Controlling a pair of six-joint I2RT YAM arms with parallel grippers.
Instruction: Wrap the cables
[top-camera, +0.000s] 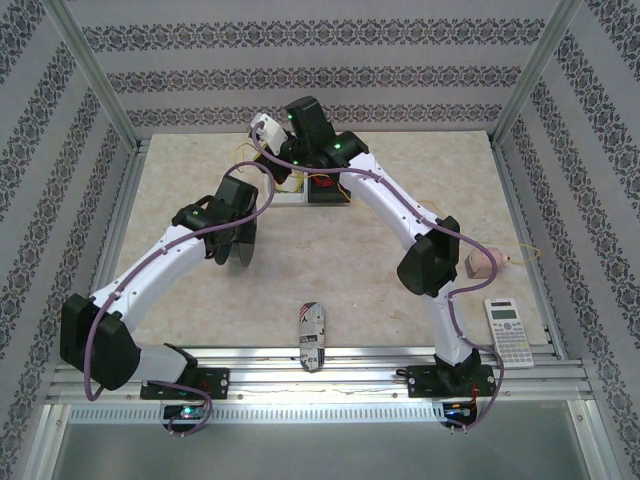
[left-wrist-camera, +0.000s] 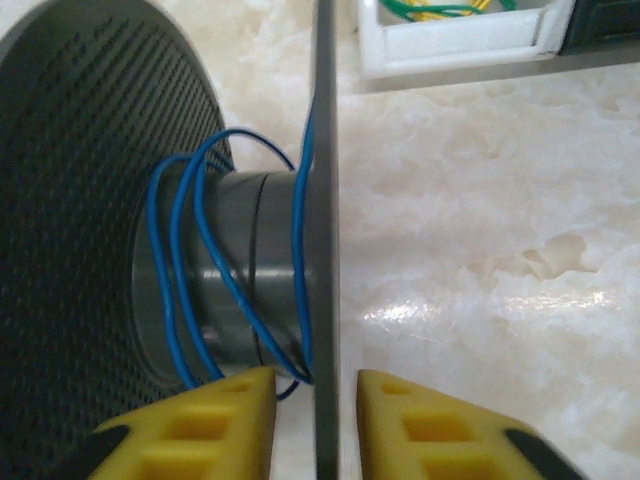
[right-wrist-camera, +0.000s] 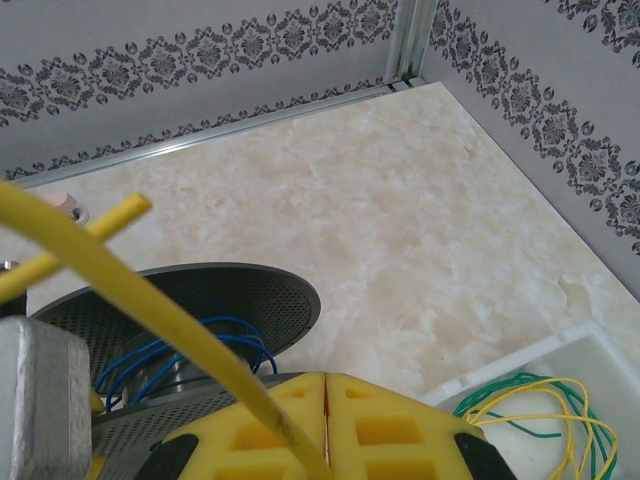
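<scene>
A thin yellow cable (right-wrist-camera: 150, 300) runs slantwise from the upper left down into the seam of my right gripper (right-wrist-camera: 326, 385), whose yellow pads are shut on it. A second yellow length (right-wrist-camera: 100, 220) crosses it at the far left. Below stands a dark grey perforated spool (right-wrist-camera: 230, 290) with loose turns of blue wire (right-wrist-camera: 180, 355) on its hub. My left gripper (left-wrist-camera: 316, 385) is open and straddles the spool's thin flange (left-wrist-camera: 325, 200), with a gap on each side. Blue wire (left-wrist-camera: 205, 250) loops round the hub. From above, the spool (top-camera: 243, 240) stands on edge at the left of the table.
A white tray (right-wrist-camera: 560, 360) holds green and yellow wires (right-wrist-camera: 530, 410) and sits at the back beside a black box (top-camera: 328, 190). A pink object (top-camera: 485, 263) and a calculator (top-camera: 510, 332) lie at the right. A striped device (top-camera: 311, 335) lies at the front edge.
</scene>
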